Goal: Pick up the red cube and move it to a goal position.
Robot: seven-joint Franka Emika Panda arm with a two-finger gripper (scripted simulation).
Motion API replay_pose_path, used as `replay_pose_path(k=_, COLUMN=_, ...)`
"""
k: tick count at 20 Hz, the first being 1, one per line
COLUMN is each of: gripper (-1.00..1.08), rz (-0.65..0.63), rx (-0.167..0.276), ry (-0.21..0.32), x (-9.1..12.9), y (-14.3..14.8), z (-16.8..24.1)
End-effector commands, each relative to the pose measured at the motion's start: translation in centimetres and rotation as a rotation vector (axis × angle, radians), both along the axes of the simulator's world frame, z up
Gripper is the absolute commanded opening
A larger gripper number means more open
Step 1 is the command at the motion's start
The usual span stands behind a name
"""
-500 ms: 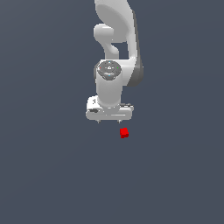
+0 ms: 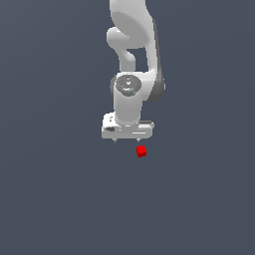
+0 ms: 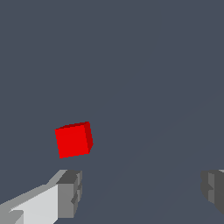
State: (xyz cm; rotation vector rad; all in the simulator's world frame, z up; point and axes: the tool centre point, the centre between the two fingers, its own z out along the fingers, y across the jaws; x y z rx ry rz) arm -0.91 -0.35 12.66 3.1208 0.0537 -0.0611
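The red cube [image 2: 141, 151] is a tiny bright red block on the dark grey floor, just below the white gripper [image 2: 128, 141] and toward the exterior view's right of it. In the wrist view the red cube [image 3: 73, 140] lies beyond one grey fingertip [image 3: 70, 192], outside the gap between the fingers. The gripper [image 3: 142, 192] is open and empty, its jaws spread much wider than the cube. It hovers slightly above the cube and does not touch it.
The white arm [image 2: 134, 50] rises from the gripper to the top of the exterior view. A plain dark grey floor [image 2: 60, 199] lies all around.
The gripper has come down a little and slightly toward the exterior view's right, closer to the cube. The cube has not moved.
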Motion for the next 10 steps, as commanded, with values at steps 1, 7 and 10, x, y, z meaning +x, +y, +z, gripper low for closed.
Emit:
replay_pose_path(k=1, gripper=1.0, rz=0.018, rx=0.003, ry=-0.003, x=0.0, y=0.8, z=-1.2)
replay_pose_path(k=7, gripper=1.0, rz=0.084, rx=0.015, ry=-0.019, x=-0.1, y=3.9, z=-5.7)
replay_pose_path(k=10, gripper=1.0, rz=0.115, rx=0.019, ry=-0.026, x=-0.1, y=5.3, z=-7.7)
